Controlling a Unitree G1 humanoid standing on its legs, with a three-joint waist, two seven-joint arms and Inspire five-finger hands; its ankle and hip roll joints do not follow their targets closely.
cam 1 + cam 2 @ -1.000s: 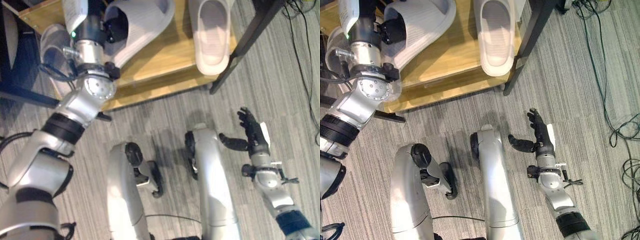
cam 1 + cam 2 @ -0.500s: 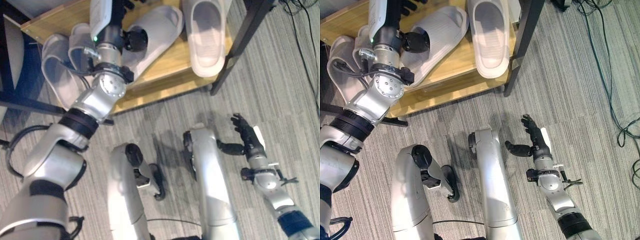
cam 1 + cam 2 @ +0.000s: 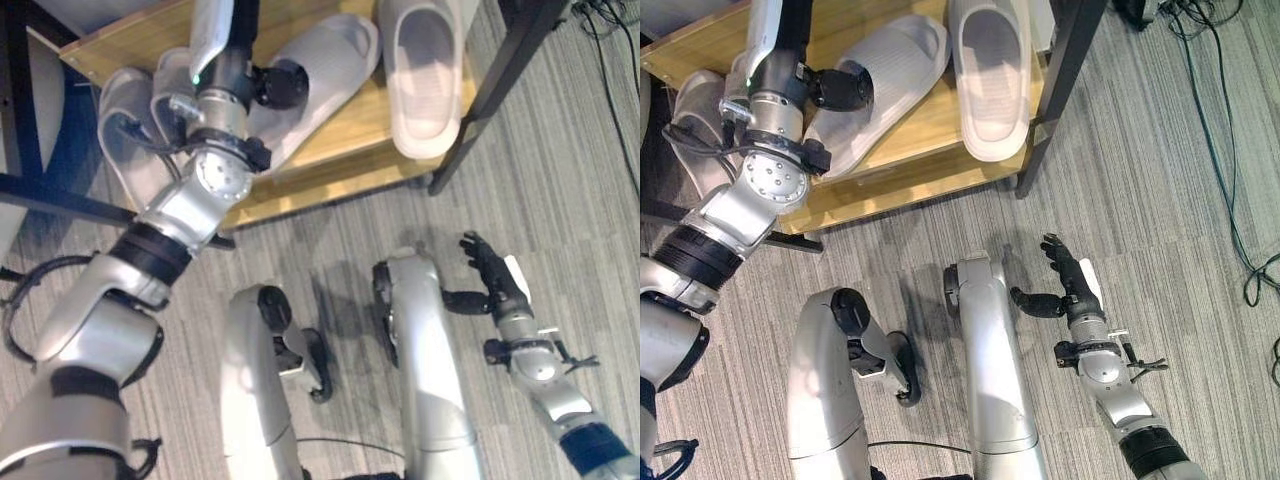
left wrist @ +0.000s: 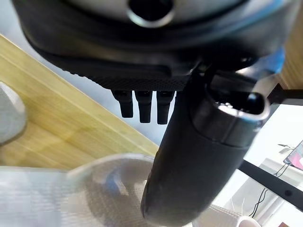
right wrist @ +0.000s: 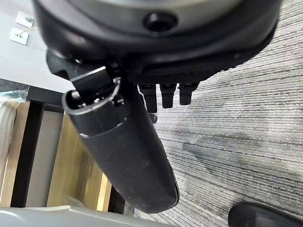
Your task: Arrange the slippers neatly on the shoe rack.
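A low wooden shoe rack shelf (image 3: 910, 150) with black metal legs sits at twelve o'clock in the head views, on grey striped carpet (image 3: 1160, 200). The robot's left hand (image 3: 845, 88) reaches over it. In its wrist view the thumb lies across a pale grey ribbed slipper (image 3: 885, 70) that rests crooked on the wood, toe toward one o'clock, while the fingers (image 4: 142, 106) stand straight and off it; I read the hand as released, resting on the slipper rather than grasping it.

A second pale grey slipper (image 3: 988, 75) lies just beside it at one o'clock, pointing straight, its heel overhanging the shelf's front edge. A further pair of grey slippers (image 3: 135, 125) sits at ten o'clock, partly behind the left arm.

Risks, as I judge them: a push on the crooked slipper could knock its toe into the straight one, or slide either off the front edge onto the carpet. The black rack leg (image 3: 1060, 90) at two o'clock limits sideways room.

The right hand (image 3: 1065, 285) hangs idle between three and four o'clock above the carpet, fingers loosely spread, holding nothing.
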